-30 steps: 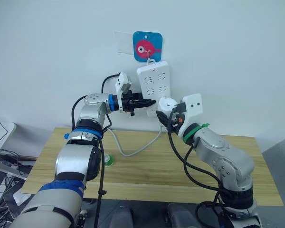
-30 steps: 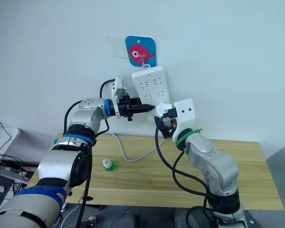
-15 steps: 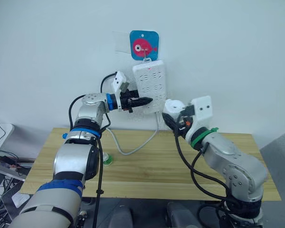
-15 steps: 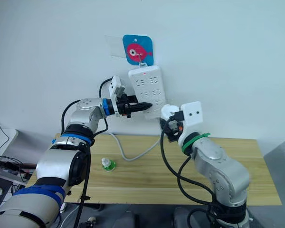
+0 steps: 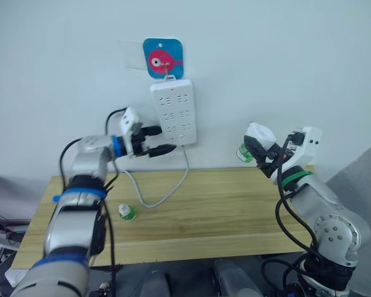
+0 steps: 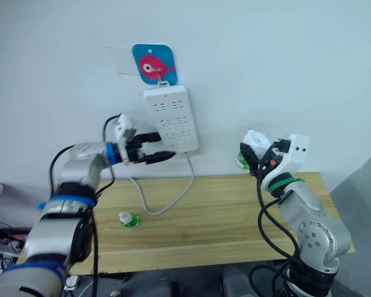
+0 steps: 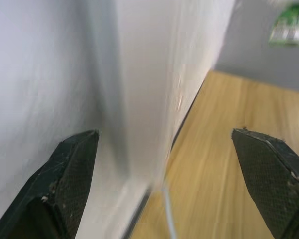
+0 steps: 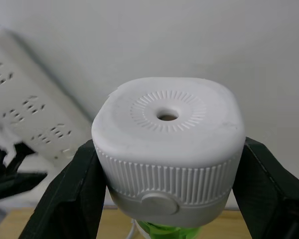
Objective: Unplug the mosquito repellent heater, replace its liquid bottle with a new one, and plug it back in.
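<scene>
Wooden table below, white power strip hung on the wall above its far edge, cord trailing down. Well right of the strip, clear of the sockets: mosquito repellent heater clamped between the 2 fingers of the right gripper, liquid bottle under it. Left gripper spread open just left of the strip's lower end, gripping nothing; new one upright on the table, below and left of the strip.

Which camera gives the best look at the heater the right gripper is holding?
The right wrist view: the heater sits close up between the fingers, vent hole and green bottle visible. Both eye views show it small; the left wrist view catches a green blur.
</scene>
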Robot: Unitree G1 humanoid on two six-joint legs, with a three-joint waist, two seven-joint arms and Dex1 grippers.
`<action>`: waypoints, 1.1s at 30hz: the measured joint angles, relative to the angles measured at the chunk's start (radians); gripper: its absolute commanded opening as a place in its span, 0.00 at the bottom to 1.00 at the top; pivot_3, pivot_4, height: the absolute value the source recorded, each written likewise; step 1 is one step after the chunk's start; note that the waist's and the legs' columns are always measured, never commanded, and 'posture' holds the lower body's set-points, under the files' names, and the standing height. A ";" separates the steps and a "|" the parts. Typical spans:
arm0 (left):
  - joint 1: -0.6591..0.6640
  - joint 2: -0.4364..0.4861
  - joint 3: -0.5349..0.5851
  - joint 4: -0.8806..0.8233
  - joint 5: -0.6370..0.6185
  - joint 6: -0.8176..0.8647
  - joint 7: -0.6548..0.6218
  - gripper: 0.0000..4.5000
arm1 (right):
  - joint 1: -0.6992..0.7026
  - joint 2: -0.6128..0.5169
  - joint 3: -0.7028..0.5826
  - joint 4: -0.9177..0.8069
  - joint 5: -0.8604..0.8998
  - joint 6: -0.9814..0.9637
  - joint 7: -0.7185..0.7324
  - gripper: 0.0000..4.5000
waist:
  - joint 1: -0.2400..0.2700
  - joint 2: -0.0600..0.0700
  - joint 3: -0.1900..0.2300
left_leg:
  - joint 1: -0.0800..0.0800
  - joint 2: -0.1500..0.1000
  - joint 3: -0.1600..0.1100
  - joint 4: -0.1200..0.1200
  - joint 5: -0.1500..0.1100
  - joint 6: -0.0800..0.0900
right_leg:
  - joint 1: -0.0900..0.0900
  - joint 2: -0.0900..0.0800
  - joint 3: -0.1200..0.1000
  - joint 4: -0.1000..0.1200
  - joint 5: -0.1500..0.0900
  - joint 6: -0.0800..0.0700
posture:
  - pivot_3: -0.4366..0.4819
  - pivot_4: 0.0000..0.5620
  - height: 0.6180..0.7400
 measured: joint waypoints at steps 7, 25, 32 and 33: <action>0.228 0.013 0.002 -0.535 -0.087 0.068 0.062 0.99 | 0.002 0.069 -0.085 0.088 0.150 -0.028 -0.066 0.69 | 0.069 0.000 0.001 | -0.001 -0.002 0.001 -0.011 0.001 -0.002 | -0.003 -0.005 -0.001 -0.005 -0.003 -0.002 | 0.58 0.26 1.00; 0.168 -0.302 -0.233 -0.445 -0.022 -0.154 0.221 0.73 | 0.024 0.038 -0.049 0.167 0.741 -0.201 -0.430 0.69 | 0.073 0.001 0.002 | -0.001 -0.011 0.003 -0.010 0.001 -0.001 | -0.001 -0.014 -0.001 -0.006 -0.004 0.001 | 0.51 0.25 1.00; 0.111 -0.382 -0.248 -0.345 0.004 -0.236 0.283 0.73 | 0.039 0.001 0.049 0.142 0.802 -0.293 -0.490 0.69 | 0.071 0.001 0.002 | -0.001 -0.013 0.003 -0.010 0.001 -0.001 | 0.000 -0.015 0.000 -0.006 -0.004 0.002 | 0.50 0.25 1.00; 0.110 -0.389 -0.249 -0.341 0.007 -0.242 0.287 0.73 | 0.040 -0.005 0.059 0.142 0.805 -0.306 -0.494 0.69 | 0.071 0.001 0.002 | -0.001 -0.013 0.003 -0.011 0.001 -0.001 | 0.000 -0.015 0.000 -0.007 -0.004 0.003 | 0.50 0.25 1.00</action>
